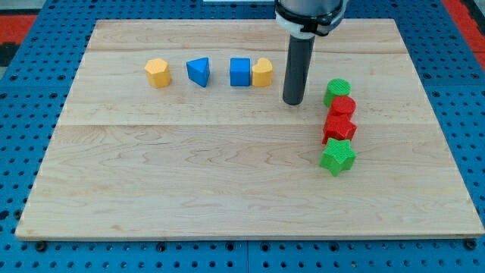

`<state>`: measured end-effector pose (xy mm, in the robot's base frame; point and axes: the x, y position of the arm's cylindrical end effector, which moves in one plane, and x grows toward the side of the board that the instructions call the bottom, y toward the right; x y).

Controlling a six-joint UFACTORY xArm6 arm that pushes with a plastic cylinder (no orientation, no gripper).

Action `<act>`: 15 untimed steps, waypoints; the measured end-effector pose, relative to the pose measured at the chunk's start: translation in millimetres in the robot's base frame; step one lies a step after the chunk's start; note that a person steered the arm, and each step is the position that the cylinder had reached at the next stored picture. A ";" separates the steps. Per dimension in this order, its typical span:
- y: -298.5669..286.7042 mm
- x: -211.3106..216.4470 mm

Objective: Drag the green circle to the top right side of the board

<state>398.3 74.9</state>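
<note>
The green circle [337, 90] sits at the right of the wooden board [189, 182], at the top of a column of blocks. Touching it from below is a red circle [342, 106], then a red block [339, 127], then a green star [337, 157]. My tip [292, 101] rests on the board just left of the green circle, a short gap apart from it. The dark rod rises from the tip toward the view's top.
A row of blocks lies in the upper middle: a yellow block [158, 73], a blue triangle [198, 71], a blue cube [240, 72] and a yellow block [262, 73] touching it. Blue pegboard surrounds the board.
</note>
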 end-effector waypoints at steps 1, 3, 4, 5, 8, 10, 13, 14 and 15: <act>0.0 4.4; 0.0 47.2; 11.3 48.6; 49.8 49.3; 64.3 31.2; 64.3 -6.9; 68.1 -34.9; 79.4 -36.4; 85.9 -38.4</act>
<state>359.9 160.9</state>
